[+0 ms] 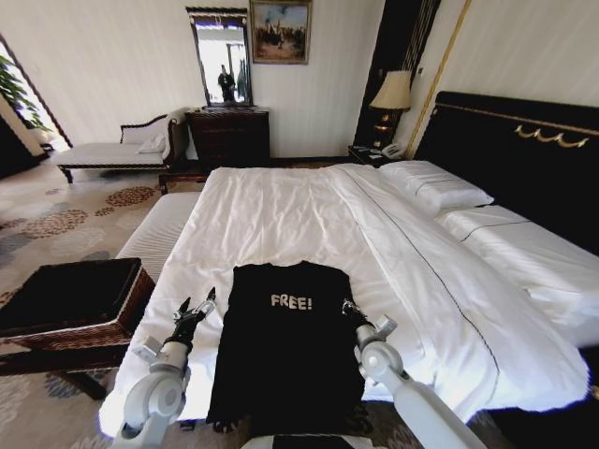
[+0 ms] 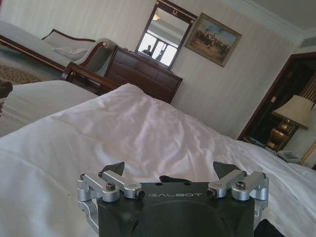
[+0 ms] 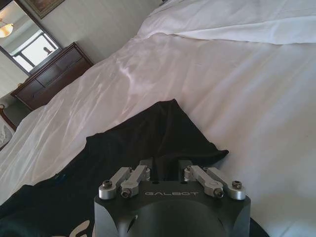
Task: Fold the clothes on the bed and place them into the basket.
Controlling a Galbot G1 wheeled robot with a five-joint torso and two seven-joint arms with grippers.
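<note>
1. The step in hand, as I judge it, is the fold itself: the black T-shirt (image 1: 285, 351) lies on the foot of the white bed (image 1: 281, 215), with the "FREE!" lettering facing up. Its sleeves look already turned in, but it is not yet in the basket.
2. My left gripper (image 1: 196, 310) is over the white sheet just beside the shirt's left edge. Its fingers are spread wide and hold nothing.
3. My right gripper (image 3: 165, 165) is at the shirt's right shoulder, with its fingers partly open and still opening.
4. The next move, I think, needs the left gripper to take the matching left shoulder.
5. The wicker basket (image 1: 70, 304) stands on a dark wooden stand to the left of the bed.
6. I count one T-shirt, one basket, two grippers.
</note>
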